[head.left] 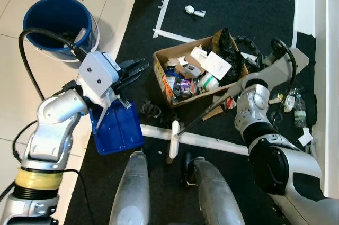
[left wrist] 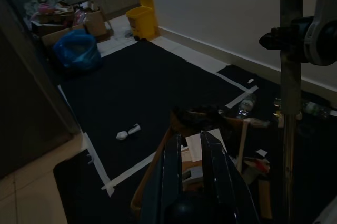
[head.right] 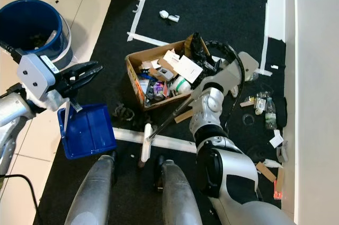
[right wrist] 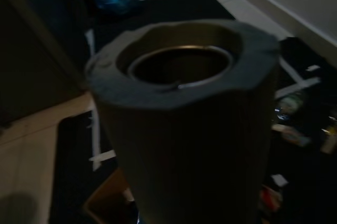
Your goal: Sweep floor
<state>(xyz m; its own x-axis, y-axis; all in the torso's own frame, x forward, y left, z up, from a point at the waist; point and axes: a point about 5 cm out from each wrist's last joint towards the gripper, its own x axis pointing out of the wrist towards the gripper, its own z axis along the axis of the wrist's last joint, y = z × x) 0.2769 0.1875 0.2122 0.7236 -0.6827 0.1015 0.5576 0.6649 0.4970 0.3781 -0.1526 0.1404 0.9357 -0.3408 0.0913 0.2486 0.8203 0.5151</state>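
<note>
Box [head.left: 165, 74] crammed with litter, bucket [head.left: 57, 19] seemingly near-empty

Two silver arms with rounded, glossy joint housings. Left arm [head.left: 53, 124]: yellow band around the forearm, black cable looping from the wrist up and over, second black cable trailing near the elbow. White boxy camera module [head.left: 98, 74] at the left wrist, small dark screws on its face. Left end effector [head.left: 132, 70]: long black fingers. Right arm [head.left: 265, 129]: black joint sections, black cable arcing over the wrist. Two grey-silver legs [head.left: 175, 190] below.
</note>
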